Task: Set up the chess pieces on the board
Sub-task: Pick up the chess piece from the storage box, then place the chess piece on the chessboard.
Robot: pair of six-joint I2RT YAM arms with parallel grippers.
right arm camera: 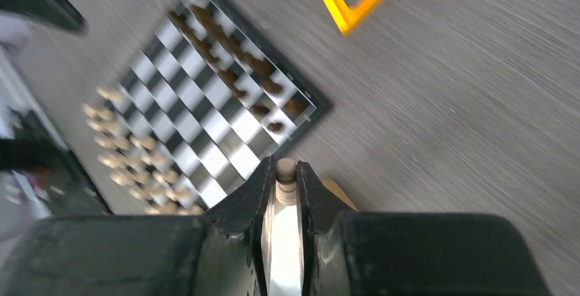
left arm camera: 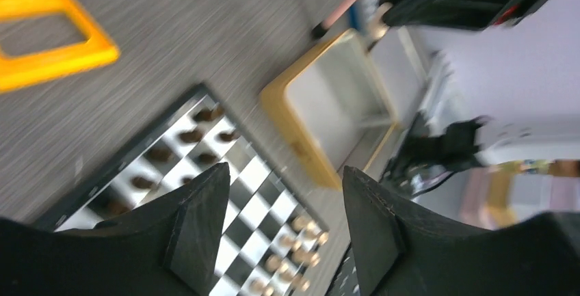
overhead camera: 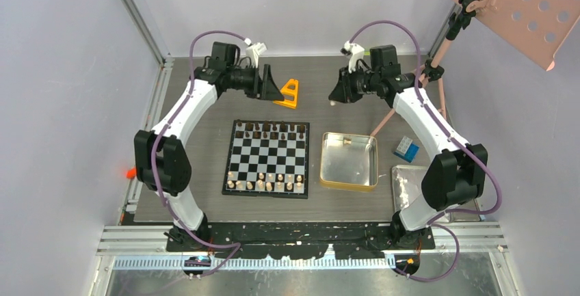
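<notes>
The flat, square black-and-white checkered board (overhead camera: 267,158) is laid on the grey wood-grain table (overhead camera: 328,204), midway between the two arms. Small dark brown turned wooden chess pieces (overhead camera: 270,130) are lined up along its far edge. Pale tan turned wooden chess pieces (overhead camera: 267,184) are ranged along its near edge. Whether every square of those rows is filled cannot be told.

One further pale tan piece (right arm camera: 286,176) is clamped between the fingers of the right gripper (right arm camera: 286,165), its rounded head just showing at the fingertips. In the top view this gripper (overhead camera: 335,96) is held above the table, beyond the far right corner of the board and far of the shallow gold-rimmed rectangular tin (overhead camera: 325,173), which is set just to the right of the board. A single small piece (overhead camera: 349,141) is seen lying inside the tin, near its far wall.

The left gripper (left arm camera: 286,173) is held with its black fingers (left arm camera: 205,207) well apart and nothing between them. It is poised above the table beyond the far edge of the board, just beside a yellow triangular plastic frame (overhead camera: 288,95).

Right of the tin, a small blue block (overhead camera: 406,148) and a shiny silver tray (overhead camera: 409,173) are placed by the right arm. A pink perforated panel (overhead camera: 526,9) is mounted at the far right.
</notes>
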